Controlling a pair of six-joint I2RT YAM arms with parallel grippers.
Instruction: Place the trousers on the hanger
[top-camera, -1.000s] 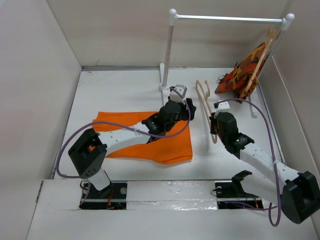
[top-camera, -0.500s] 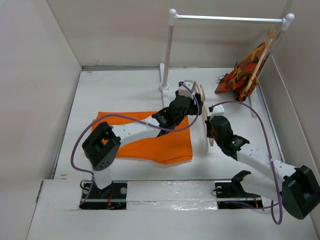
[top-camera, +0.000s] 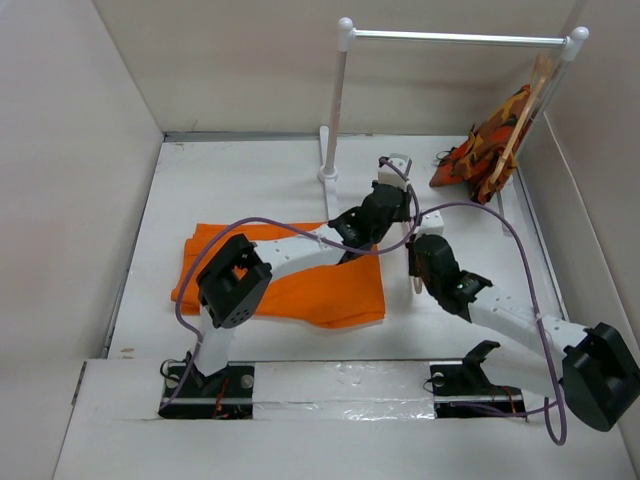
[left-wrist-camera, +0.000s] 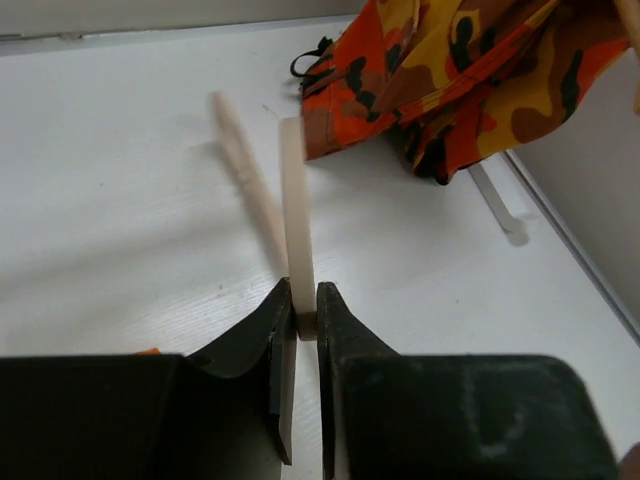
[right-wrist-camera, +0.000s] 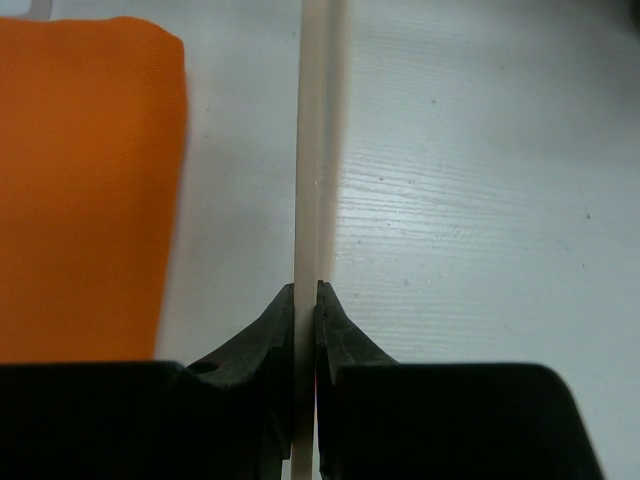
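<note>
Hanger (left-wrist-camera: 293, 200) held twice
Left gripper (left-wrist-camera: 306, 302) and right gripper (right-wrist-camera: 306, 296) both clamp it; trousers (top-camera: 340, 295) lie toward the table's (top-camera: 240, 180) left edge.

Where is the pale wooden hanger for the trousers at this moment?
The hanger sits right of centre in the top view, clamped in both the left tool and the right tool, just right of the trousers.

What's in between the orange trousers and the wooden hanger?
Only a bare strip of white table, seen in the right wrist view, separates the trousers from the hanger pinched in the right gripper.
</note>
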